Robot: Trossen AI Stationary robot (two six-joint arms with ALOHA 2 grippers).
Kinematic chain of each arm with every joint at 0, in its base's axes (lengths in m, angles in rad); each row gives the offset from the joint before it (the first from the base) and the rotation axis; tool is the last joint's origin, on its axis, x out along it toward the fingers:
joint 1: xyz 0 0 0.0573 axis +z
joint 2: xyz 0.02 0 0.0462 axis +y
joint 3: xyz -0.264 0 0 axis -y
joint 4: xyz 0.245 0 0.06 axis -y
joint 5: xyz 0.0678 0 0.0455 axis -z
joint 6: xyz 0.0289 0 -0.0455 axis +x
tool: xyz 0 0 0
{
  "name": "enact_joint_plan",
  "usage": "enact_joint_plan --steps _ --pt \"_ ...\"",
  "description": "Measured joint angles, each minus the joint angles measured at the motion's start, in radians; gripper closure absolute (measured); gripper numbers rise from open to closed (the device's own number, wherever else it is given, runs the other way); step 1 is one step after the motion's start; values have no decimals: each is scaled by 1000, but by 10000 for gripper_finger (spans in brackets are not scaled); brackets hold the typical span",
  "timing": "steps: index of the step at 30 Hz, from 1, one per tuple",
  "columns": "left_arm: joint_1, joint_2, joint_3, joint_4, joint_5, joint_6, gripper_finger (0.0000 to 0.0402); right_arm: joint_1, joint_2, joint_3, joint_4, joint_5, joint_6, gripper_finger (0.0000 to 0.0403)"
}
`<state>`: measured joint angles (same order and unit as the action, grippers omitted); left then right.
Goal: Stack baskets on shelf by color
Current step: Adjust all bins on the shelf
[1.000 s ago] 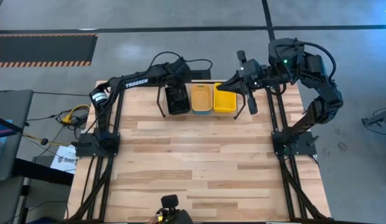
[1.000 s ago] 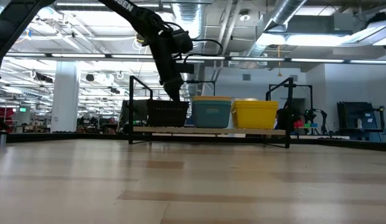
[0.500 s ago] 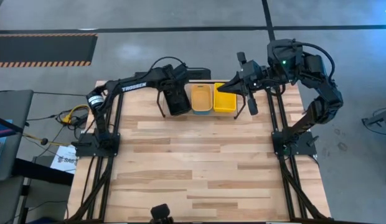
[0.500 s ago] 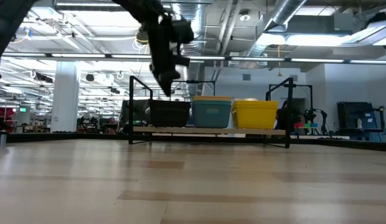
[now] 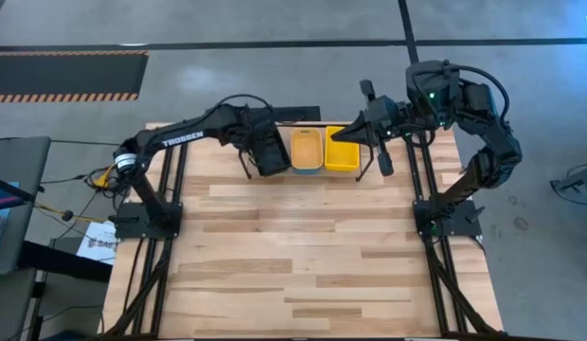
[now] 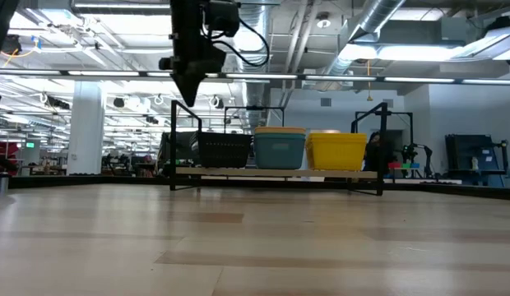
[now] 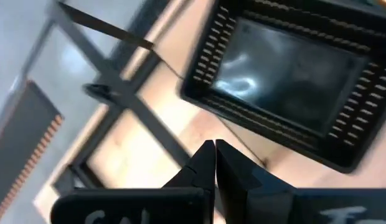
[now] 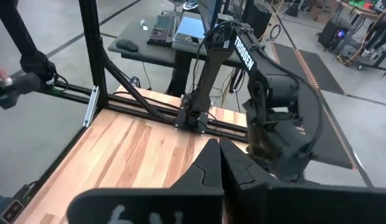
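The shelf stands at the table's far edge and carries three baskets side by side. The black basket is at its left end. A blue-grey one with an orange-yellow one nested inside is in the middle. The yellow basket is at the right end. My left gripper is shut and hangs above the shelf's left end, just beside the black basket. My right gripper is shut and held in the air over the shelf's right end.
The larger black frame's uprights run along both table sides. Bare wood fills the table's near half. A cable bundle lies off the table's left edge.
My left gripper has come up off the black basket and swung toward the table's left, ending well above the shelf's left end. The black basket has shifted slightly to the right on the shelf.
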<state>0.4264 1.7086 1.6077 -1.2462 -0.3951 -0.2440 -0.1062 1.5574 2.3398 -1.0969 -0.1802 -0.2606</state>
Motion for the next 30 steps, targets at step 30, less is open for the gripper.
enact_joint_plan --steps 30 --pt "81 195 -1 154 210 237 401 48 -1 0 32 -3 24 401"
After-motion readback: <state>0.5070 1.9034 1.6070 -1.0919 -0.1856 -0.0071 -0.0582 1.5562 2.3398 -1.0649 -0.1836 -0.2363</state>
